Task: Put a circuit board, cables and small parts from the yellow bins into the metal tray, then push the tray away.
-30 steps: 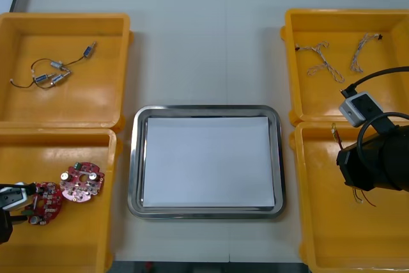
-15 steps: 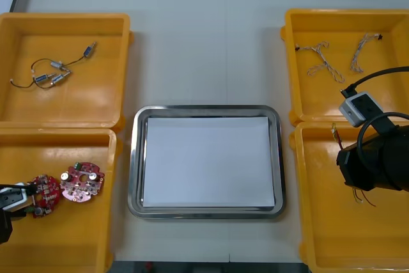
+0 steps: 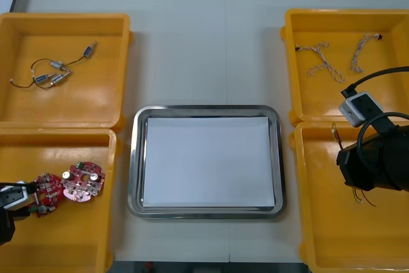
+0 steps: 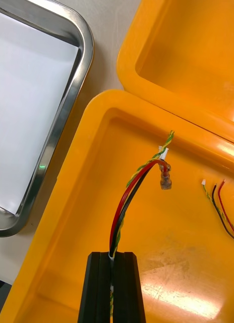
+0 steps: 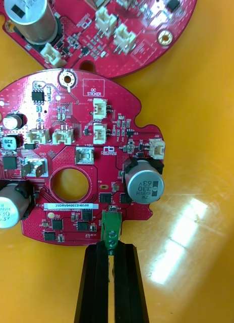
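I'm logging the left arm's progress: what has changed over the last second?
The left gripper, shut on the edge of a circuit board, has carried it slightly away from the robot, up against the second board in their yellow bin. The right gripper, shut on the red and yellow cable, and the metal tray stayed put.

Right gripper pinches cable (red-yellow) over bin.

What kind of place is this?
Probably an electronics kitting bench: yellow bins flank a metal tray; in the near left bin the left gripper pinches a round red circuit board, in the near right bin the right gripper pinches a red and yellow cable.
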You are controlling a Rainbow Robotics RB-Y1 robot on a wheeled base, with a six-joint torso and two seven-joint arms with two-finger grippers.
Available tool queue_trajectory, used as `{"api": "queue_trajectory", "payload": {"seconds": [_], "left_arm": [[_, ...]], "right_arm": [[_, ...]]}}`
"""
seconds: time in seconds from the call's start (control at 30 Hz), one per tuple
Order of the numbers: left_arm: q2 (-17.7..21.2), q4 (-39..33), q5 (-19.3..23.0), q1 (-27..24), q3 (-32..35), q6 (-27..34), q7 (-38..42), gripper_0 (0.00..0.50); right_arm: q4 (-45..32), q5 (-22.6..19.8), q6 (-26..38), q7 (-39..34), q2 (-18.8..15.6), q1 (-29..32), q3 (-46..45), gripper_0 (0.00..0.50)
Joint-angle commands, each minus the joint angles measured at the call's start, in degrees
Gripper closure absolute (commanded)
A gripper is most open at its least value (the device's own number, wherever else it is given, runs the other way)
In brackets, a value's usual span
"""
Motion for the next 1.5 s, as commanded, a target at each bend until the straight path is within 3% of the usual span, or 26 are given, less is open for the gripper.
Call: {"api": "queue_trajectory", "payload": {"seconds": [0.03, 0.33, 0.67, 1.1, 1.5], "left_arm": [[-0.42, -0.12, 2.33, -0.25, 4.37, 4.01, 0.58, 0.500], [-0.50, -0.21, 5.94, 0.80, 11.84, 9.64, 0.58, 0.500], [-1.65, -4.25, 5.06, 0.01, 18.26, 16.49, 0.58, 0.500], [-6.39, -5.92, 2.51, -8.87, 22.48, 27.04, 0.58, 0.500], [-6.92, -11.10, 0.84, -13.70, 25.64, 34.51, 20.76, 0.500]], "right_arm": [[-1.89, 0.42, 0.18, -2.88, -1.65, -0.16, 0.84, 0.500], [-1.89, 0.42, 0.18, -2.88, -1.65, -0.16, 0.84, 0.500], [-1.89, 0.42, 0.18, -2.88, -1.65, -0.16, 0.84, 0.500], [-1.89, 0.42, 0.18, -2.88, -1.65, -0.16, 0.84, 0.500], [-1.89, 0.42, 0.18, -2.88, -1.65, -0.16, 0.84, 0.500]]}}
